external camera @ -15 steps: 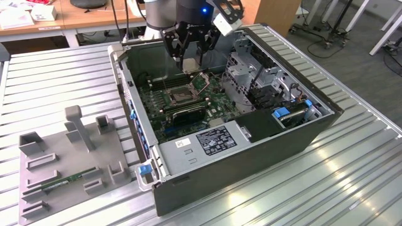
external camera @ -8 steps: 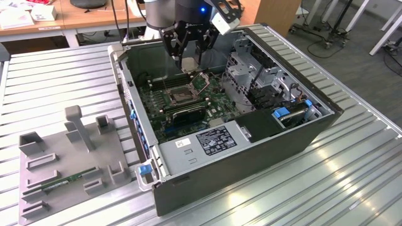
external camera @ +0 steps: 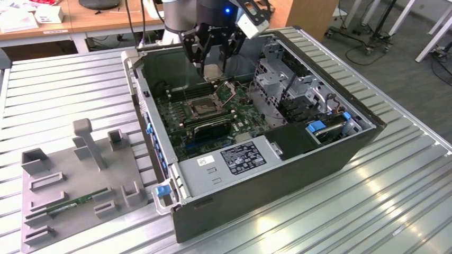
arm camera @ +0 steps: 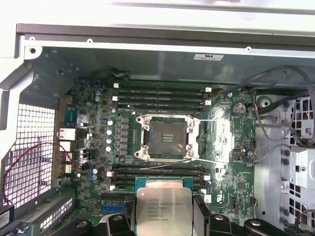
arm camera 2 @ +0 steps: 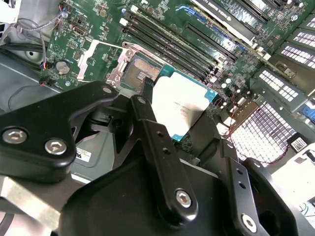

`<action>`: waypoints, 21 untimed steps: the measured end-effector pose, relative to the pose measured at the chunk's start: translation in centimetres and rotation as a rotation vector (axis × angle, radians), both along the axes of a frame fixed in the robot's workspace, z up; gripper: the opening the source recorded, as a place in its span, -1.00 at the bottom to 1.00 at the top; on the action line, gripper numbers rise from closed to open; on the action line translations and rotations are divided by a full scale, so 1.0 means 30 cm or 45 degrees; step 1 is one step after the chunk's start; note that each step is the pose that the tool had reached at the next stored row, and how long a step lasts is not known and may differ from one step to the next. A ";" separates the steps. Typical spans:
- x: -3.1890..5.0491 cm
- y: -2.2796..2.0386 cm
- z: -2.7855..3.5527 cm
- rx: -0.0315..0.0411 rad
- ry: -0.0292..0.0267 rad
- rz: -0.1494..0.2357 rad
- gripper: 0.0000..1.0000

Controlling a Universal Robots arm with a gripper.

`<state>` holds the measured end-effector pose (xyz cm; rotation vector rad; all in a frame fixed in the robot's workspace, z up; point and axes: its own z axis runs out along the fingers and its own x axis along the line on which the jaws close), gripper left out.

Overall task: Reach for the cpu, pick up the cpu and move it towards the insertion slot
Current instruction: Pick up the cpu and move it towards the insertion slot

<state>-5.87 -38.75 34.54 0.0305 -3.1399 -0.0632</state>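
My gripper (external camera: 211, 69) hangs inside the open computer case, shut on the cpu (external camera: 211, 73), a flat square chip with a silvery face. In both wrist views the cpu (arm camera 2: 179, 105) (arm camera: 160, 206) sits edge-held between the black fingers (arm camera: 199, 214). The insertion slot (external camera: 201, 108) lies on the green motherboard below and a little toward the case's front. It is a square metal frame with a dark centre (arm camera: 167, 137) (arm camera 2: 140, 69), uncovered, its thin wire lever swung aside. The chip hovers above the memory slots beside the socket, not touching the board.
The case (external camera: 353, 159) lies on its side on a ribbed metal table. A power supply (external camera: 233, 159) and drive cage (external camera: 282, 84) flank the board. Long memory slots (arm camera: 157, 96) run along two sides of the socket. A grey fixture (external camera: 78, 180) holds a green memory stick (external camera: 71, 203).
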 end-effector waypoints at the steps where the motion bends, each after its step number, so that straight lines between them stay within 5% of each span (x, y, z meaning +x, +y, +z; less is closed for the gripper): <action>1: 0.000 0.001 0.000 0.0000 -0.0001 0.000 0.08; 8: 0.003 0.015 -0.006 0.0000 0.0000 0.000 0.08; 21: 0.027 0.077 -0.034 0.0000 -0.0001 -0.014 0.08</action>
